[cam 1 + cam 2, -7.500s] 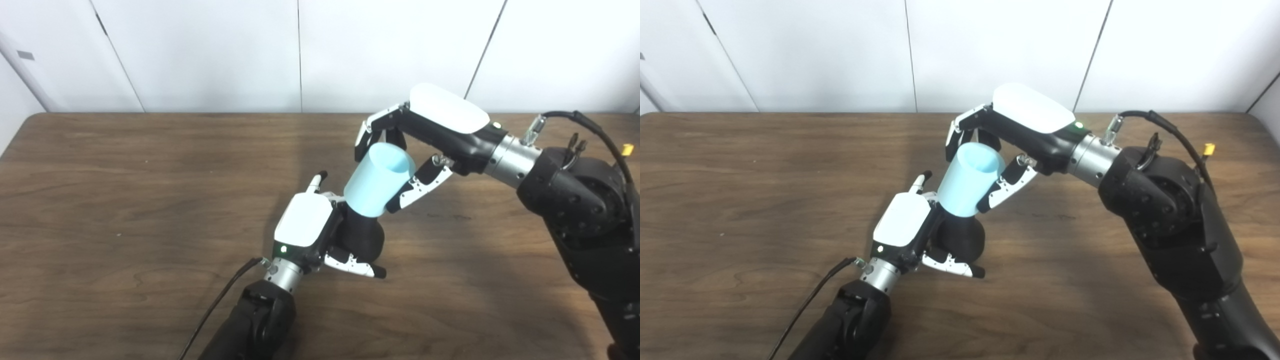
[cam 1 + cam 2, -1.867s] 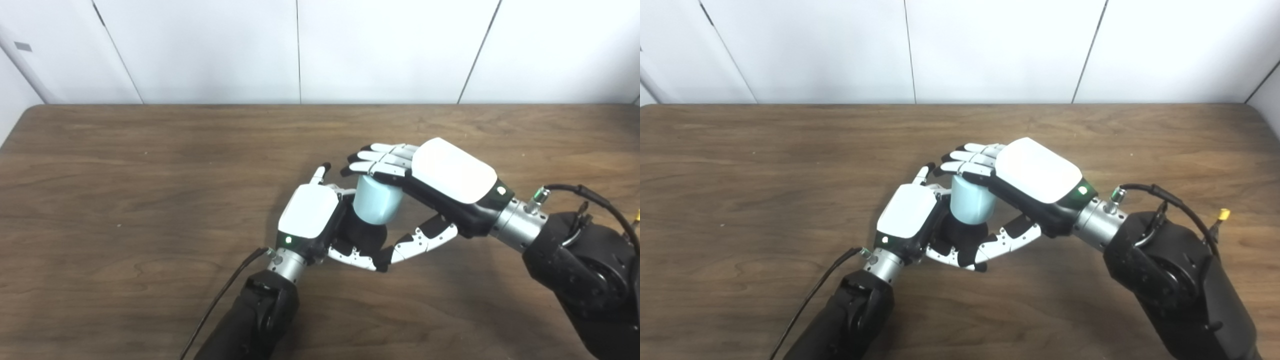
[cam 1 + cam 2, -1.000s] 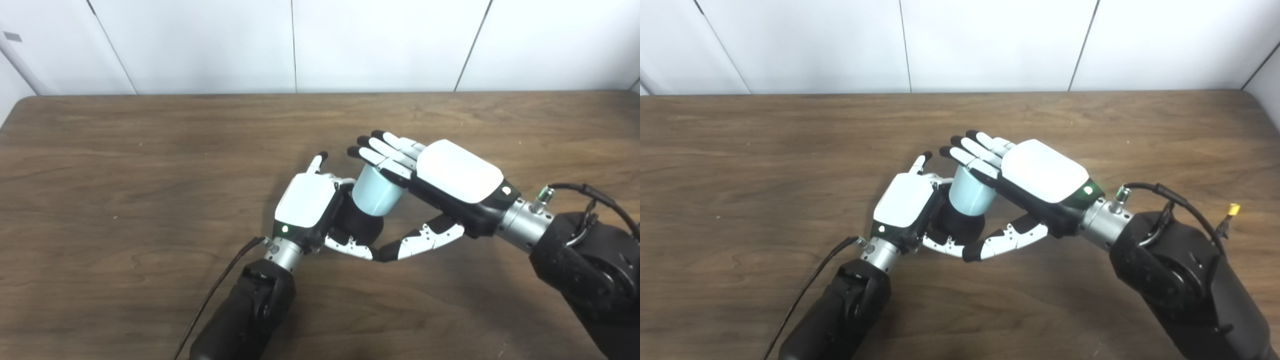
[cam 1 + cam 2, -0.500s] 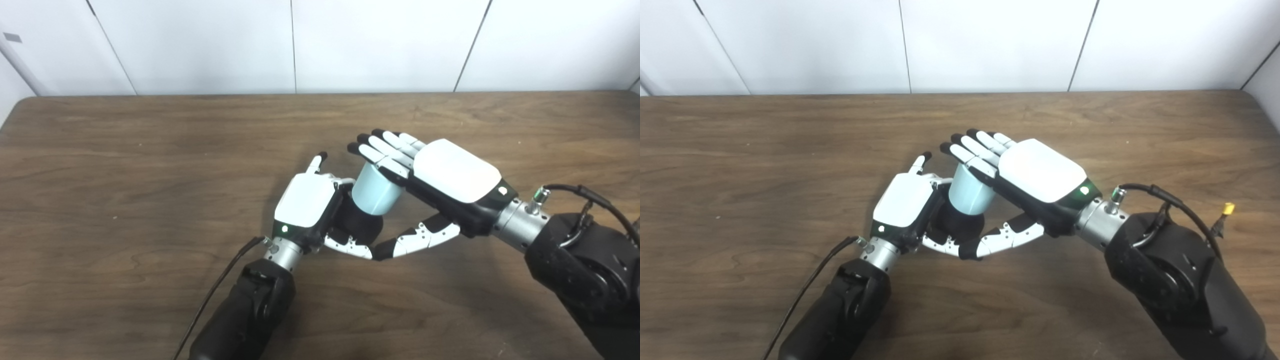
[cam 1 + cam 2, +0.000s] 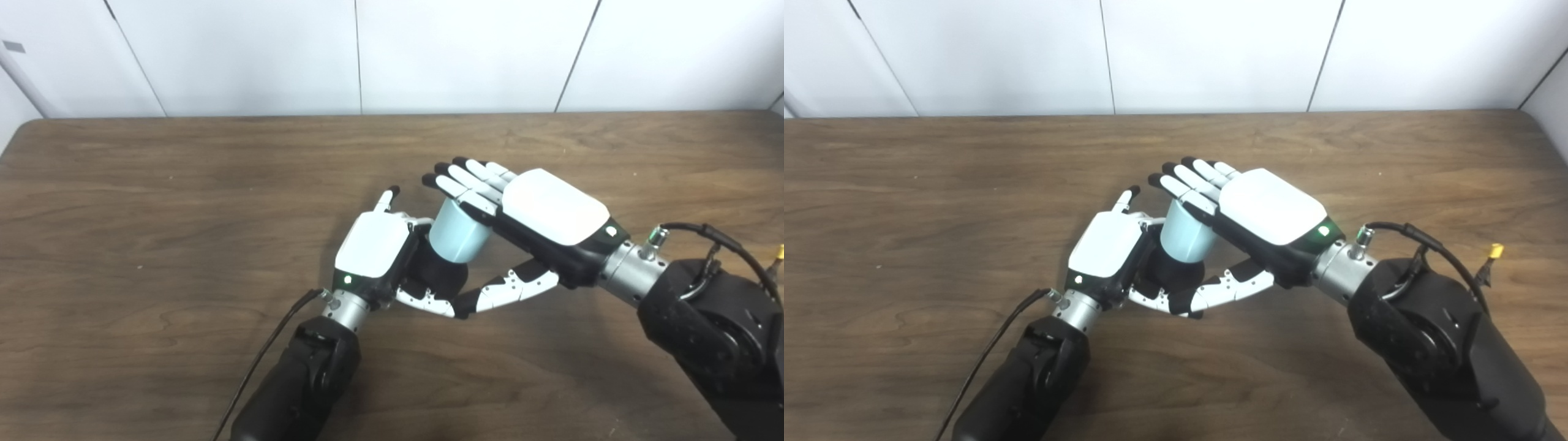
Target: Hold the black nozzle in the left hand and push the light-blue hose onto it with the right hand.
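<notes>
Two hands meet near the middle of the wooden table point(image 5: 153, 202). Left hand point(image 5: 375, 245) is wrapped around the black nozzle point(image 5: 438, 277), fingers curled about its dark rounded body and one finger pointing away from the robot; a green light shows near its wrist. Light-blue hose point(image 5: 456, 231), a short, smooth, pale cylinder, sits on top of the nozzle, its lower end covering the nozzle's upper part and its axis tilted away from the left hand. Right hand point(image 5: 539, 214) lies flat over the hose's upper end, fingers point(image 5: 468, 184) straight and spread, extending past the hose's far side, grasping nothing; whether the palm actually touches the hose cannot be told. Its thumb point(image 5: 505, 291) stretches below the hose, the tip just beside the nozzle and the left hand's thumb. Hose opening is hidden by the right hand. Beyond the hands, a black cable point(image 5: 263, 355) runs along the left forearm. White wall panels point(image 5: 465, 55) stand behind the table's far edge.
</notes>
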You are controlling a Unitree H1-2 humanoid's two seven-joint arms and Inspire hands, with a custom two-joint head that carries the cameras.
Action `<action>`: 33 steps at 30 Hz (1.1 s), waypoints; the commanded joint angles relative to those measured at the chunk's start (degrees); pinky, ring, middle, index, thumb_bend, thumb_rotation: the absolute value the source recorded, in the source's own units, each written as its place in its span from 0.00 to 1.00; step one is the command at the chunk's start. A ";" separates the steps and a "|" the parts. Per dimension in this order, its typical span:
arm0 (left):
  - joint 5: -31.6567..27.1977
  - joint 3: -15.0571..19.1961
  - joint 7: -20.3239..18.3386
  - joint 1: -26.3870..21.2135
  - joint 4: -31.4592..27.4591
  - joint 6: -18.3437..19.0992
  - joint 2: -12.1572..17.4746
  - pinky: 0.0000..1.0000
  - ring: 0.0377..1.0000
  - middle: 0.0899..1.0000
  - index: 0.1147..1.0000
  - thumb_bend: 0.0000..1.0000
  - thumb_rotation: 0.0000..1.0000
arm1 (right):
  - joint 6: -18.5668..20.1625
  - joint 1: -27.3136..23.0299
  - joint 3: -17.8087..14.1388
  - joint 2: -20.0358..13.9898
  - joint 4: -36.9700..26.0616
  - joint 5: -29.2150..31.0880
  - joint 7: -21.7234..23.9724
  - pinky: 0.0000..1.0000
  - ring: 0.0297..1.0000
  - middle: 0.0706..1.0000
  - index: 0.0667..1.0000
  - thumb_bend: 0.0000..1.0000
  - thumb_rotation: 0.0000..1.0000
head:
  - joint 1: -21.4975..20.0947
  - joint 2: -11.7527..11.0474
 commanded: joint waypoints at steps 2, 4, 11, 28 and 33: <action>0.49 -0.25 -0.12 -1.38 -2.85 0.12 -1.11 1.00 0.64 0.41 0.43 0.52 0.00 | 1.29 3.55 6.83 -1.73 3.48 3.41 12.42 1.00 1.00 1.00 0.98 0.71 1.00 | 0.04 0.04; 0.53 -0.25 -0.11 -1.39 -2.80 0.18 -1.19 1.00 0.64 0.41 0.44 0.52 0.00 | 1.74 3.66 6.75 -2.01 3.39 3.40 12.52 1.00 1.00 1.00 0.99 0.72 1.00 | -0.05 0.10; 0.25 -0.12 0.05 -1.40 -2.74 -0.09 -1.14 1.00 0.64 0.41 0.44 0.52 0.00 | 2.68 3.89 5.60 -4.00 3.59 3.25 12.74 1.00 1.00 1.00 1.00 0.72 1.00 | -0.34 0.00; 0.69 -0.45 -0.42 -1.63 -2.68 0.58 -1.37 1.00 0.64 0.45 0.40 0.52 0.00 | 3.35 0.70 7.25 -2.70 2.09 3.84 12.22 1.00 1.00 1.00 0.98 0.71 1.00 | -0.27 0.01; 0.38 -0.34 0.12 -1.62 -2.57 0.11 -1.32 1.00 0.64 0.42 0.43 0.52 0.00 | 4.76 1.96 5.86 -5.02 0.86 3.85 12.54 1.00 1.00 1.00 1.00 0.70 1.00 | -0.51 0.04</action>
